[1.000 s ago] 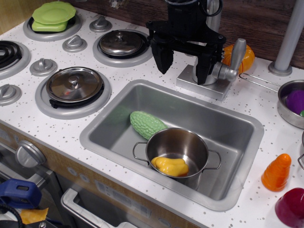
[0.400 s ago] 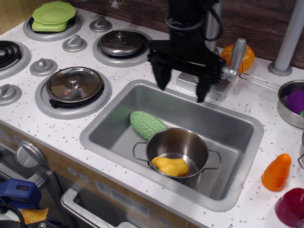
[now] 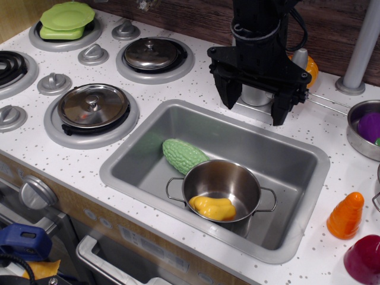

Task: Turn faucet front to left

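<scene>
The faucet (image 3: pixel 256 95) stands behind the sink's far rim. Only its silver-grey cylindrical body, part of its base plate and the tip of its side lever (image 3: pixel 300 56) show. Its spout is hidden behind my arm. My black gripper (image 3: pixel 253 103) hangs right in front of the faucet body, open, with one finger (image 3: pixel 227 94) to the left of it and the other finger (image 3: pixel 279 110) to the right. I cannot tell whether the fingers touch the faucet. Nothing is held.
The steel sink (image 3: pixel 142 127) holds a green bumpy vegetable (image 3: pixel 183 155) and a pot (image 3: pixel 221 178) with a yellow item. An orange toy (image 3: pixel 310 68) and a grey pole (image 3: pixel 365 41) stand behind. A bowl (image 3: pixel 363 127), orange cone (image 3: pixel 345 215) and purple cup (image 3: pixel 363 258) sit right. Lidded burners (image 3: pixel 92 107) lie left.
The gripper dropped a little, then moved right, from left of the faucet to straddling its body. It stayed open. The faucet's lever is now mostly hidden behind the arm.
</scene>
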Available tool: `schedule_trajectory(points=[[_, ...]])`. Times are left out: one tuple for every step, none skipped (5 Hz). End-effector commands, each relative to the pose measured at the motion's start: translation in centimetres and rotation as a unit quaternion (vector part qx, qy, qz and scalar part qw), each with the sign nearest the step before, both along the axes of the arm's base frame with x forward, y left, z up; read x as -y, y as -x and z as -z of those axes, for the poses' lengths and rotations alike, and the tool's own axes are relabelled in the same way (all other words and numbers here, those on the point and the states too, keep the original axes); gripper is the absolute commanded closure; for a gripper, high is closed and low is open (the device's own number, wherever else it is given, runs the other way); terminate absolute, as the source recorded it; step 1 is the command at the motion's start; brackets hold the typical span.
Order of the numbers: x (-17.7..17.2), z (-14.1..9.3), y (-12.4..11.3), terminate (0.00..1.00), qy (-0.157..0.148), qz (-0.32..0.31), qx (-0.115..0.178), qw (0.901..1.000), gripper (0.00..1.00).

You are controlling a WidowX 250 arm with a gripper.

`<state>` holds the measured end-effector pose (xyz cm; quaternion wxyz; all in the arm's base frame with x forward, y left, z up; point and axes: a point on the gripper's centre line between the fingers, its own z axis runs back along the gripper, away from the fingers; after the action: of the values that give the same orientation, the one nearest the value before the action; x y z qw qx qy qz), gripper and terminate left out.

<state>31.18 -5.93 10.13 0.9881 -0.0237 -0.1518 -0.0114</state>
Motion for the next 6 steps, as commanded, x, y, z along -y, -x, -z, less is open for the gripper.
schedule_trajectory(points=[[0.7, -2.0, -1.8, 0.0, -0.022, 0.037, 0.062, 0.9972, 0.0], [0.8, -2.4, -2.5, 0.0, -0.028, 0.058, 0.081, 0.9946, 0.0], [0.9, -2.8, -3.2, 0.0, -0.039, 0.074, 0.09, 0.9924, 0.0], [0.6, -3.0, -3.7, 0.0, -0.031, 0.086, 0.087, 0.992, 0.0], [-0.1, -3.1, -4.0, 0.0, -0.031, 0.095, 0.084, 0.9915, 0.0], [-2.0, -2.4, -4.5, 0.0, -0.031, 0.112, 0.091, 0.989, 0.0]])
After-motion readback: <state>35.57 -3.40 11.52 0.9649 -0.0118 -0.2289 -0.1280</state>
